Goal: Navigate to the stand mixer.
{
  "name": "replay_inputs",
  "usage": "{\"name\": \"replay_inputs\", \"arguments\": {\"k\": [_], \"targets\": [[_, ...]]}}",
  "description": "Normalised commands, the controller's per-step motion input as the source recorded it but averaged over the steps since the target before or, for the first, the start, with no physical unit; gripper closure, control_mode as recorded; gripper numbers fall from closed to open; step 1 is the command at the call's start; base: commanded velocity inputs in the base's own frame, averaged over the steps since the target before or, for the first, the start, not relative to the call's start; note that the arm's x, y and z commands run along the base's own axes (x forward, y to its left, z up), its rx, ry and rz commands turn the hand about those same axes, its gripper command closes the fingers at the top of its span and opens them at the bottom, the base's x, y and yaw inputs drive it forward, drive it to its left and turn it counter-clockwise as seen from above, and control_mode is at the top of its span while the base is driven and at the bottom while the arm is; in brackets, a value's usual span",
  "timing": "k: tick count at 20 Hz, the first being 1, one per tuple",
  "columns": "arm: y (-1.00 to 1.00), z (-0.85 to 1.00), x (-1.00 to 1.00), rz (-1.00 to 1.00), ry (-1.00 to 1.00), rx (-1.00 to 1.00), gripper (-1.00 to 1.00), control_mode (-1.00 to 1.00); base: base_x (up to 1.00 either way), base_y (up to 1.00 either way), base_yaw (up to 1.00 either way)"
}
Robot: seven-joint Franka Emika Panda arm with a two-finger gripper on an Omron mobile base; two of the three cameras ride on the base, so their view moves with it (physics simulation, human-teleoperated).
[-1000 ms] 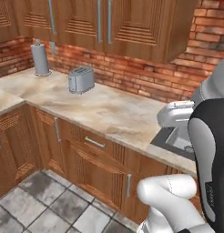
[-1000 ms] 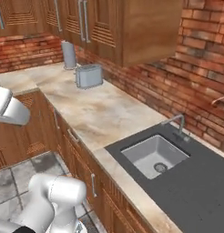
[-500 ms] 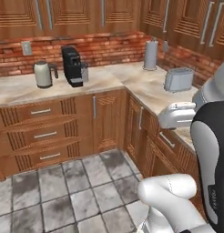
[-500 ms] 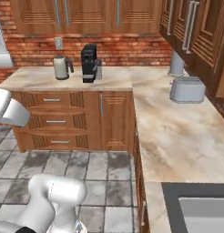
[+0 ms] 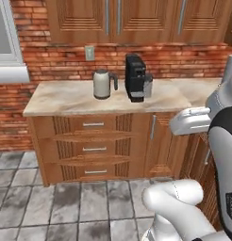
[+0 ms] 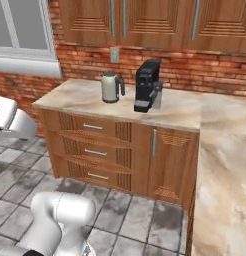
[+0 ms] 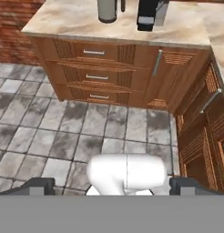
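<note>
The stand mixer is out of view. My gripper (image 7: 112, 185) is open, its two dark fingertips (image 7: 41, 184) standing far apart at the bottom of the hand view with nothing between them. It hangs over the grey tiled floor (image 7: 63, 132), facing a wooden cabinet block. My hand (image 5: 191, 120) is held in front of the base at about counter height, well short of the counter (image 5: 66, 101).
A cream kettle (image 5: 103, 84) and a black coffee machine (image 5: 136, 77) stand side by side on the marble counter (image 6: 75, 97). Below them are three drawers (image 5: 94, 148) and a door (image 6: 167, 160). The counter turns a corner on the right (image 6: 225, 165). A window (image 6: 20, 35) is at left.
The whole picture has swung as the base turned left. The toaster and paper roll have left the views; the kettle and coffee machine now sit near the middle, closer.
</note>
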Motion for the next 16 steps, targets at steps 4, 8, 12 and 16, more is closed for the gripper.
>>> {"name": "replay_inputs", "arguments": {"k": [4, 8, 12, 16], "targets": [[0.0, 0.0, 0.0, 0.0, 0.0, 0.0, -1.0, 1.0, 1.0, 0.42, 0.55], [0.0, 0.0, 0.0, 0.0, 0.0, 0.0, -1.0, 1.0, 0.85, 0.13, 0.77], [0.0, 0.0, 0.0, 0.0, 0.0, 0.0, -1.0, 1.0, 0.61, 0.32, 0.77], [0.0, 0.0, 0.0, 0.0, 0.0, 0.0, -1.0, 1.0, 0.63, 0.28, 0.77]]}}
